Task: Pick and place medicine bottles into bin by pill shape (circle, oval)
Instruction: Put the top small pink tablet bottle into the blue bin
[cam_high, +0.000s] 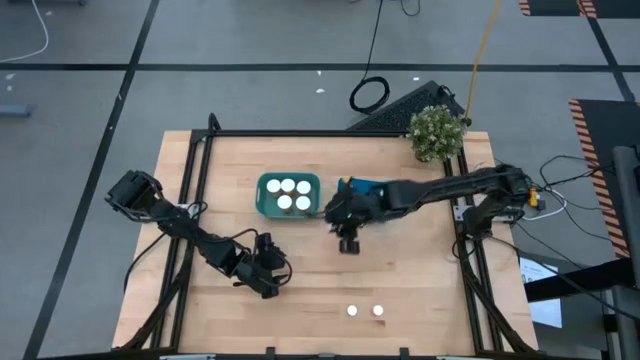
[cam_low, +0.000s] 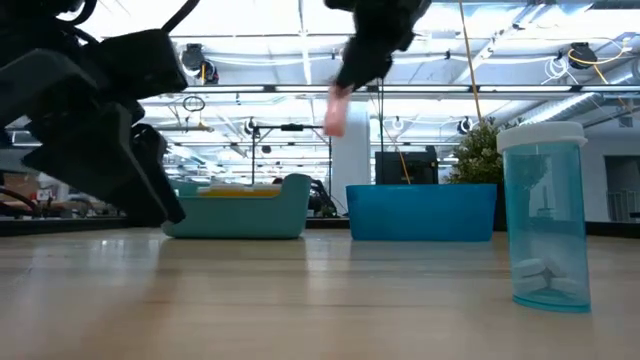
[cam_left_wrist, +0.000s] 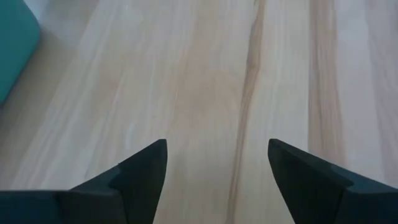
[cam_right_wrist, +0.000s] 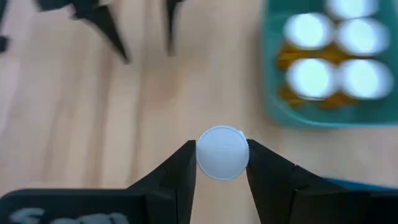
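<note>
The right gripper (cam_right_wrist: 221, 163) clamps a white-capped medicine bottle (cam_right_wrist: 222, 152) by its cap, one finger on each side, hanging above the table (cam_high: 420, 290) just beside the teal bin (cam_high: 268, 207) and in front of the blue bin (cam_high: 372, 187). Five white caps (cam_high: 288, 186) sit packed inside the teal bin, over yellowish bottles. What the blue bin holds cannot be made out from above, since the arm covers it. Two more bottles (cam_high: 352, 311) stand side by side near the table's front edge, well apart from both bins; the low view shows one of them (cam_low: 545, 212) as clear blue plastic with a few pale tablets at the bottom. That makes eight bottles counted. They look light, stiff and smooth-sided, likely to tip or slip, so the ribbed cap is the sound place to take hold. The left gripper (cam_left_wrist: 216, 163) waits spread apart and empty over bare wood at the table's front left. A potted plant (cam_high: 437, 132) stands at the far right corner.
</note>
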